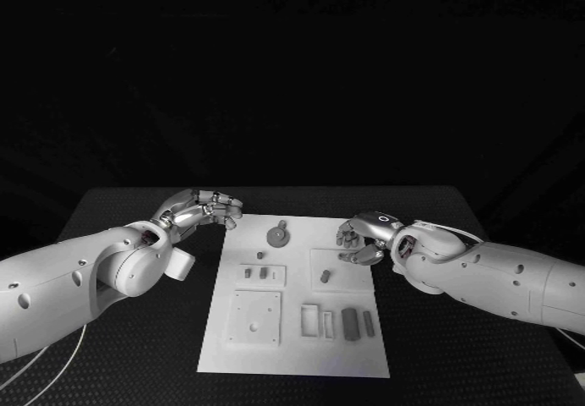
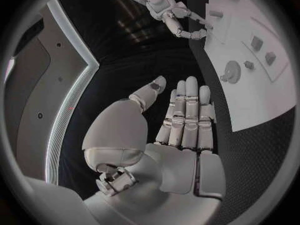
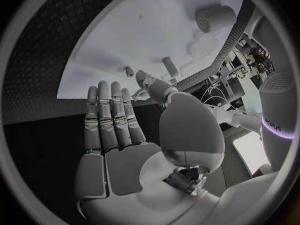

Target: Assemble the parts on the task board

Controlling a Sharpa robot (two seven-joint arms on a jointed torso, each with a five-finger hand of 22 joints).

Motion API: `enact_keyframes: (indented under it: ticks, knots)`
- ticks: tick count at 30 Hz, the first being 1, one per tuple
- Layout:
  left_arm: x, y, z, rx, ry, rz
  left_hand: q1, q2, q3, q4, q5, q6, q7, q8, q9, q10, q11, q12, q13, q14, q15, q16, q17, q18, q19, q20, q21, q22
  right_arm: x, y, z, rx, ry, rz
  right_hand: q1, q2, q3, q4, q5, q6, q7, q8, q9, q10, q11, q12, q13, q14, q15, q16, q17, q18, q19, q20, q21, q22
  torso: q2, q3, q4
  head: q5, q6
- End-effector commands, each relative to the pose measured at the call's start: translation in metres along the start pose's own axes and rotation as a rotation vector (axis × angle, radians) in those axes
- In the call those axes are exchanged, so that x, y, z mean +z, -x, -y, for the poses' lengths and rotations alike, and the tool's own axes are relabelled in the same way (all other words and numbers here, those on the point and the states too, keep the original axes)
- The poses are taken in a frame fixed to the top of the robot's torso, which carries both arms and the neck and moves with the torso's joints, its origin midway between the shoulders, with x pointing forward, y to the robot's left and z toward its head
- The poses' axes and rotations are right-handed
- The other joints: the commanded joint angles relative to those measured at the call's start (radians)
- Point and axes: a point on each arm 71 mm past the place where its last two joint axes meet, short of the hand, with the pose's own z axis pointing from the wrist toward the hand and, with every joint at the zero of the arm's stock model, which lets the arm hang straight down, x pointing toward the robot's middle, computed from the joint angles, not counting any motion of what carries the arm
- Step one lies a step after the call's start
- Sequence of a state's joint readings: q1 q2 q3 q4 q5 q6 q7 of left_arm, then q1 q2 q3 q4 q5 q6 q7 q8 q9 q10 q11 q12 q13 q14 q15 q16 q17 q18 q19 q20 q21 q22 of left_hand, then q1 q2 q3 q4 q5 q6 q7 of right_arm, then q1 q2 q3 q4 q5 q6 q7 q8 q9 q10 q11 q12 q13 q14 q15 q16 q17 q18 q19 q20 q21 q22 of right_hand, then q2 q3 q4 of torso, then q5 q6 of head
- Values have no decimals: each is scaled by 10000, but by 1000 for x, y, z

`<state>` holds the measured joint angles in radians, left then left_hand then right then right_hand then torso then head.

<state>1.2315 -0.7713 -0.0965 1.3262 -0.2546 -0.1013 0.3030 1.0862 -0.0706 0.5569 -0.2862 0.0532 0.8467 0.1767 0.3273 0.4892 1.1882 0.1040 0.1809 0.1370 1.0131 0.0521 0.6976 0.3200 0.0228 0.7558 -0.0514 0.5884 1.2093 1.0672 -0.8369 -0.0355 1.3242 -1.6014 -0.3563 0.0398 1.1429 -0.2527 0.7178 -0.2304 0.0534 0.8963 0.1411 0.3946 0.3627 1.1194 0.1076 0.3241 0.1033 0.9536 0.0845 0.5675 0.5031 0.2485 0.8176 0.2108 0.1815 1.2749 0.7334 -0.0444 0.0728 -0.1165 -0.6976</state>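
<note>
The white task board (image 1: pixel 292 338) lies in the middle of the table. On it are grey parts: a round disc (image 1: pixel 279 235) at the far end, a small peg (image 1: pixel 259 255), two little pieces (image 1: pixel 255 273) in a recess, an oblong piece (image 1: pixel 325 275), and two dark bars (image 1: pixel 351 324) near the front. My left hand (image 1: pixel 201 207) hovers at the board's far left corner, fingers bent and close together, palm bare (image 2: pixel 184 130). My right hand (image 1: pixel 364 238) hangs over the board's far right edge, fingers partly curled, holding nothing (image 3: pixel 115 130). The disc (image 2: pixel 232 71) lies just to the right of my left fingertips.
A square raised plate (image 1: pixel 256 317) and two rectangular slots (image 1: pixel 309 320) sit in the board's front half. Black table (image 1: pixel 146 355) surrounds the board on both sides, with both white forearms above it.
</note>
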Motion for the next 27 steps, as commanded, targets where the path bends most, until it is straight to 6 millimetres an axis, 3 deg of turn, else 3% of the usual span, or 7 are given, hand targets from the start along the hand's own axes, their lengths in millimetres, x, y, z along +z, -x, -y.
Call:
enact_keyframes:
  ticks: [1, 10, 27]
  knots:
    - [0, 0, 1, -252, -115, 15, -28, -25, -59, -11, -9, -78, -18, -60, -15, -21, 52, -59, -15, 36, 30, -47, 20, 142, -4, 69, -35, 13, 1, -2, -5, -791, 123, 0, 85, -34, 141, 17, -42, 108, -12, 66, 27, 144, -25, -52, 48, 121, -16, 75, 87, 133, 136, -15, 23, 23, -61, -17, -2, 5, -59]
    - [0, 1, 0, -263, -96, 36, -57, -24, -98, -8, -11, -118, -2, -70, -26, -38, 68, -96, -30, 69, 27, -96, 73, 146, 7, 72, -51, 24, 4, -9, -12, -1179, 181, -202, 410, -121, 853, 115, -52, 387, -63, 223, 132, 551, -186, -34, 321, 371, -157, 280, 518, 133, 494, -144, 154, 166, -42, -5, -11, 2, -84]
    - [0, 0, 0, -279, -96, 18, -85, -18, -137, -9, -11, -170, 18, -81, -40, -54, 82, -137, -46, 90, 27, -164, 138, 149, 17, 71, -73, 36, 8, -17, -11, -1495, 53, -487, 344, -71, 1095, 275, -51, 473, -84, 265, 175, 637, -217, -90, 470, 408, -186, 288, 725, 133, 565, -172, 166, 243, -50, -7, -4, -16, -177]
